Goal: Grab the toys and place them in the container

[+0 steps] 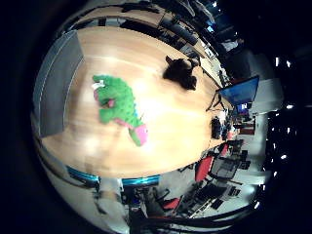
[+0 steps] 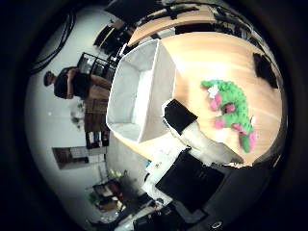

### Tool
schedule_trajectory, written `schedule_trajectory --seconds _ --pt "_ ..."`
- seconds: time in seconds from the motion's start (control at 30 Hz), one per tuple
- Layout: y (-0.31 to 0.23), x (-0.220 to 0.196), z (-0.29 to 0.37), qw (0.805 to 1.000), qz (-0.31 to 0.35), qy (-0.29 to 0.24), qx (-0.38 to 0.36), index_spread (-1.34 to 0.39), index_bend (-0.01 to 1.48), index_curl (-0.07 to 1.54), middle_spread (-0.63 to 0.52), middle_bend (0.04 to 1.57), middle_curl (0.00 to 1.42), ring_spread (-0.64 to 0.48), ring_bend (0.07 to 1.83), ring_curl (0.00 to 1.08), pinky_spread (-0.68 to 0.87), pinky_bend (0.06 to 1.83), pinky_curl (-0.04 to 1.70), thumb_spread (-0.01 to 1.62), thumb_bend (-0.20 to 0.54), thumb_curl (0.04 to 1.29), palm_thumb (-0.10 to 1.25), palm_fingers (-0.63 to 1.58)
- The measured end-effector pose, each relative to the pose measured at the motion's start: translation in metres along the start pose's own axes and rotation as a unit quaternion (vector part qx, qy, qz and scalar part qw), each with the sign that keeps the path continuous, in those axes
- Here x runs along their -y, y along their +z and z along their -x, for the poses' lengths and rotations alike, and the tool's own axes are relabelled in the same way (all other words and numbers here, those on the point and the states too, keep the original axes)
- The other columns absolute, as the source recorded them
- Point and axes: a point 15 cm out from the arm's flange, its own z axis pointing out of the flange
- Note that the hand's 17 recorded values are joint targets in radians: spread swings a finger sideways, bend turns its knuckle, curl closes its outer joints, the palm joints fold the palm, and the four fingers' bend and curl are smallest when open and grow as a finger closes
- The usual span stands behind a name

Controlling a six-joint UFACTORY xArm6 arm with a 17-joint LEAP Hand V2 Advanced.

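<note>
Fingers (image 2: pixel 185 126) above wooden table (image 1: pixel 165 122) (green toy (image 1: pixel 119 105) there)

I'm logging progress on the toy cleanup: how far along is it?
Nothing looks done: the grey container shows no toys inside. Nothing is in hand either; the hand hangs above the table, holding nothing. Left to do: the green toy lies on the table beside the container, and a black toy lies farther off. Both need picking up and dropping in.
</note>
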Motion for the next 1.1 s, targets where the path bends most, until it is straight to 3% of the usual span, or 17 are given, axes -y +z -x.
schedule_trajectory --seconds 0.63,1.1 --pt "0.002 -0.002 -0.001 1.0 0.004 -0.004 0.0 -0.49 0.17 0.3 -0.17 0.25 0.37 -0.08 0.45 0.2 0.4 0.38 0.23 1.03 -0.026 0.29 0.4 0.44" --pt "0.024 -0.003 -0.041 0.999 0.029 0.017 0.0 -0.49 0.17 0.3 -0.17 0.25 0.37 -0.1 0.45 0.2 0.4 0.4 0.22 1.02 -0.026 0.29 0.4 0.42"
